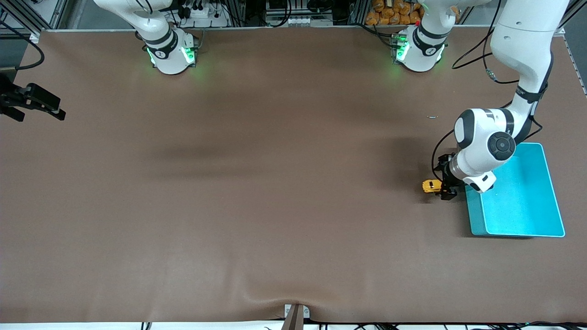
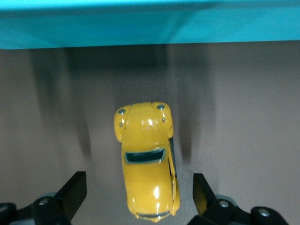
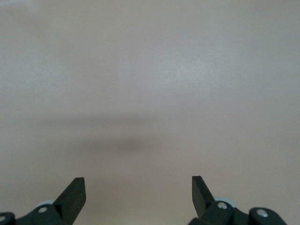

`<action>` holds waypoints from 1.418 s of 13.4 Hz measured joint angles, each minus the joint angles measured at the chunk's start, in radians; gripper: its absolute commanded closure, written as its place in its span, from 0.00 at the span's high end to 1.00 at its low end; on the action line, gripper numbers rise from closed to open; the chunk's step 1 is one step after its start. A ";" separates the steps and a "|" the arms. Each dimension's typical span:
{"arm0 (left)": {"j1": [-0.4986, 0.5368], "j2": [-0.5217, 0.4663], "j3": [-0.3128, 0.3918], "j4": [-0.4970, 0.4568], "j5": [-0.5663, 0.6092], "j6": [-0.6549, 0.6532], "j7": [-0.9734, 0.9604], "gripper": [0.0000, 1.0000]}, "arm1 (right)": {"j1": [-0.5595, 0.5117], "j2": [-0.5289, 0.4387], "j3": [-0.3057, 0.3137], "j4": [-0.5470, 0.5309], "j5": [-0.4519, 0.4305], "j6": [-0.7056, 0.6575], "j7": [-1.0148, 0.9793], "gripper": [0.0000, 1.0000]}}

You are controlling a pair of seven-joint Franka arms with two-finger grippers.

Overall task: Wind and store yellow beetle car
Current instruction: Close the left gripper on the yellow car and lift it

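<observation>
Two arms: one at each end of the table (image 1: 257,192); the right arm waits at its own end, away from the bin.
One bin: a teal bin (image 1: 523,201) lies at the left arm's end of the table; the left arm's elbow covers its corner nearest the bases.
One car: the yellow beetle car (image 1: 430,186) stands on its wheels on the table, just beside the bin's long side that faces the table's middle.
Car's direction: its long axis runs toward the bin, rounded hood and headlights (image 2: 140,112) pointing at the bin's wall (image 2: 140,28), tail away from it.
Left gripper: the left gripper (image 1: 445,188) is low over the car; in its wrist view the left gripper (image 2: 140,197) has both fingers spread wide, one on each side of the car's tail, touching neither side.
Right gripper: the right gripper (image 3: 138,194) has its fingers spread wide over bare table, grasping nothing; the front view shows this right gripper (image 1: 34,103) at the picture's edge.
Hard to see: in the front view the left gripper hides the car's end nearest the bin; the wheels barely show in either view.
</observation>
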 measured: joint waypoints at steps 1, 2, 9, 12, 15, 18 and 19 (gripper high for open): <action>0.001 0.008 0.001 0.000 0.000 0.013 0.000 0.92 | 0.000 0.000 0.000 0.003 0.000 -0.001 0.000 1.00; 0.001 0.014 0.001 0.000 0.000 0.023 0.000 0.19 | 0.000 0.000 0.000 0.008 -0.001 -0.005 0.000 1.00; 0.000 0.013 0.002 0.011 0.000 0.038 0.001 0.00 | -0.016 -0.001 -0.001 0.035 -0.002 -0.037 0.001 1.00; -0.003 -0.030 -0.006 0.031 0.054 0.024 0.010 0.00 | -0.020 -0.001 -0.001 0.035 -0.004 -0.038 0.001 1.00; -0.006 -0.084 -0.031 0.074 0.183 -0.060 0.017 0.00 | -0.049 -0.001 -0.002 0.035 -0.005 -0.039 0.001 1.00; -0.003 -0.120 -0.034 0.131 0.227 -0.151 0.141 0.00 | -0.057 -0.001 -0.001 0.035 -0.005 -0.040 0.001 1.00; 0.003 -0.129 -0.029 0.149 0.227 -0.169 0.192 0.00 | -0.057 -0.001 -0.001 0.035 -0.005 -0.040 0.001 1.00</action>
